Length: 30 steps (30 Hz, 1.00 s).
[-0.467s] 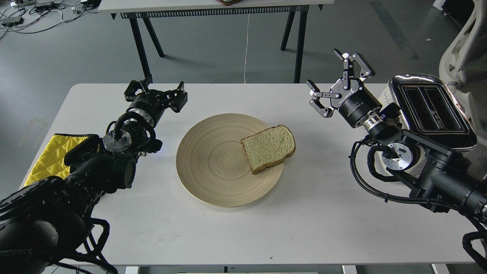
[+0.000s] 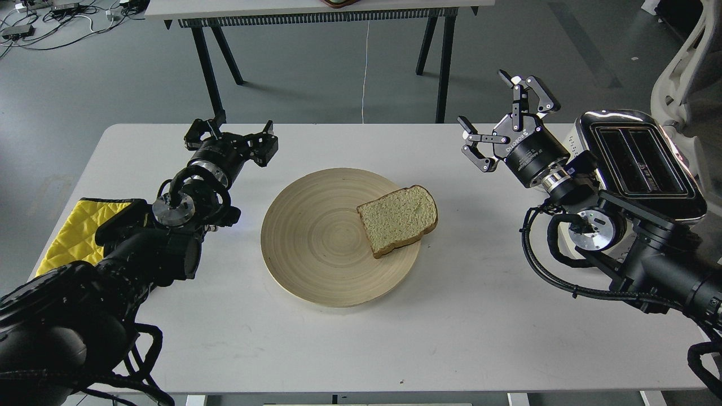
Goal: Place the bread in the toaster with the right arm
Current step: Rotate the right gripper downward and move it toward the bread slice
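The bread [image 2: 399, 218], a pale tan slice with a brown crust, lies flat on the right side of a round wooden plate [image 2: 316, 237] at the table's middle. The toaster [image 2: 643, 160], cream-white with a chrome top and two black slots, stands at the table's right edge. My right gripper [image 2: 499, 121] is open and empty, raised above the table between the plate and the toaster, up and to the right of the bread. My left gripper [image 2: 231, 135] is open and empty at the back left of the table, left of the plate.
A yellow quilted cloth [image 2: 79, 231] lies at the table's left edge under my left arm. A second table [image 2: 316, 11] stands behind on black legs. A white chair [image 2: 688, 67] is behind the toaster. The white table [image 2: 451, 338] shows bare surface in front of the plate.
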Available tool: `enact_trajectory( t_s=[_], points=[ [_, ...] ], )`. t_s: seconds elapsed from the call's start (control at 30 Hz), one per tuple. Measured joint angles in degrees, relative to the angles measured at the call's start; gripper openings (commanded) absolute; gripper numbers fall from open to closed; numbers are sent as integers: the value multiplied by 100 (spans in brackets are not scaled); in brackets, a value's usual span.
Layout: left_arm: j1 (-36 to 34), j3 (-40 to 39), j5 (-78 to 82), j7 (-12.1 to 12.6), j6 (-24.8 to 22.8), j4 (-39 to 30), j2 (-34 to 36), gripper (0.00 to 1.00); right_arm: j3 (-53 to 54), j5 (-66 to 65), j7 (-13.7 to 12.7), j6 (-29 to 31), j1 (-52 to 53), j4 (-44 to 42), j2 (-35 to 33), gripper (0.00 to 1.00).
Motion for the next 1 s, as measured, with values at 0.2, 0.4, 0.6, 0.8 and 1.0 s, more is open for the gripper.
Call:
enact_trajectory(
  t_s=[0.2,0.4,0.6,0.8,1.0],
  points=[
    [0,0,2,0,0,0,0,100,-19,-146,-2,0,110,4,-21,99],
    [0,0,7,0,0,0,0,100,-63,-825,-66,-569,352,190,-307,99],
    [0,0,7,2,0,0,0,100,-256,-2122,-284,-2371,471,697,-412,99],
    [0,0,4,2,0,0,-4,100,-1204,-2944,-625,-4040,732,1103,-298,99],
    [0,0,1,2,0,0,-9,100,-2143,-3048,-799,-4859,795,1136,-21,99]
  ],
)
